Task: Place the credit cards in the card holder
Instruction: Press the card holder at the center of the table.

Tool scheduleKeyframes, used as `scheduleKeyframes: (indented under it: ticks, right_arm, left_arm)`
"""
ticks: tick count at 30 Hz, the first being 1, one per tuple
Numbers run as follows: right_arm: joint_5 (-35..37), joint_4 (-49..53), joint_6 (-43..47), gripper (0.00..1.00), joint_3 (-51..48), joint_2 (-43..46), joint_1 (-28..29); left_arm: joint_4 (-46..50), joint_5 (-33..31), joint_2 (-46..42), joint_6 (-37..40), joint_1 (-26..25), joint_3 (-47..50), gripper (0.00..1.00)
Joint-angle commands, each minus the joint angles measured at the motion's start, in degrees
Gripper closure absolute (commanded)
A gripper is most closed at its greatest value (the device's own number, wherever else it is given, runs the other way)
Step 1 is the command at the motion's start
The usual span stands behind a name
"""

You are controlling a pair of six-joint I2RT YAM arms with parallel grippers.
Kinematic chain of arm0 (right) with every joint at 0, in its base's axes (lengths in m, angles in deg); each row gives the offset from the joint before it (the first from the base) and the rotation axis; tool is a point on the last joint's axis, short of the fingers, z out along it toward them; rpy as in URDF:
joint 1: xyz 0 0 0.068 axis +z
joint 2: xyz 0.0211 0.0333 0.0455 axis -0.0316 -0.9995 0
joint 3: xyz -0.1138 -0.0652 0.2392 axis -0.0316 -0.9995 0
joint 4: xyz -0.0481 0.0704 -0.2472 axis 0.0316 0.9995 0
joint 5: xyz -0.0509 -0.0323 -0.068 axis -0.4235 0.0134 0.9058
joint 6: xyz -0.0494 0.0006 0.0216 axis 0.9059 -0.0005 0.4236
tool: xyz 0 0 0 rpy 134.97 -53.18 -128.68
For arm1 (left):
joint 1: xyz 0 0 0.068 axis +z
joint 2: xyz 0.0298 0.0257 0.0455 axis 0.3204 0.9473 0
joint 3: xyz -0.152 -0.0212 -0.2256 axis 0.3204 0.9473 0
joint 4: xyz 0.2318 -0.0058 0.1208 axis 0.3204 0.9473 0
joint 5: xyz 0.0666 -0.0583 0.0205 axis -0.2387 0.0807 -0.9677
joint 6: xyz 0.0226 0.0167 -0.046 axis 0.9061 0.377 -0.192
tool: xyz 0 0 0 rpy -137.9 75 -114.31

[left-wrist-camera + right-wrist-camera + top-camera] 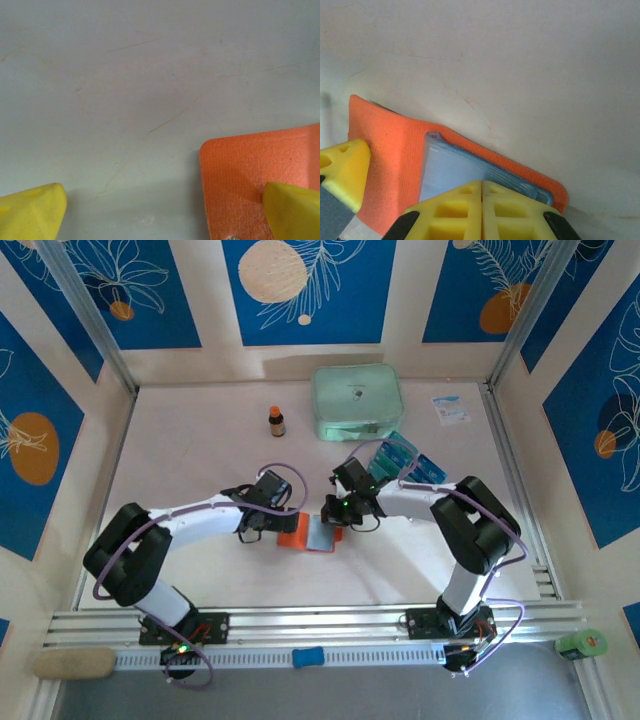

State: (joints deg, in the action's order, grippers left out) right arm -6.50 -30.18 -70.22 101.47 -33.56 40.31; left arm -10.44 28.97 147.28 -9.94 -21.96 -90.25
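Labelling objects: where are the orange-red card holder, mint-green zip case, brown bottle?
orange-red card holder (390, 150), right wrist view, flap.
mint-green zip case (357, 400), top view, lid.
brown bottle (277, 422), top view, body.

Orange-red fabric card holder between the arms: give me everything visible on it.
The small orange-red fabric card holder lies open on the white table between the two grippers. It has a woven texture, rounded corners and a tiny metal snap at one edge. Inside, a pale blue stack of sleeves or cards sits against the fold. A yellow fingertip of the open left gripper rests on one corner. The shut right gripper hangs over the blue stack, contact unclear.
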Motion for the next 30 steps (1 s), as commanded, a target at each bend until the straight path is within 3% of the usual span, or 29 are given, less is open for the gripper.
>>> scheduleKeyframes:
  ticks: [1, 7, 17, 30]
  right_arm:
    - [1.1, 3.1, -0.7, 0.92, -1.4, 4.5, 0.5]
    - [3.1, 4.2, -1.7, 0.93, -2.8, 7.3, 1.1]
    - [3.2, 2.7, -2.1, 0.94, -3.5, 3.6, 1.2]
    - [-1.6, -1.0, -3.3, 0.97, -1.9, -1.7, 1.3]
  left_arm:
    - [-0.2, 1.2, -1.7, -0.5, -0.8, 0.8, 0.00]
    - [0.2, 1.0, -3.1, -0.6, -1.1, 0.5, 0.00]
    - [0.1, 1.9, -4.3, -0.2, -1.4, 0.0, 0.00]
    - [-7.1, 6.8, -4.6, -0.3, -1.6, 3.7, 0.00]
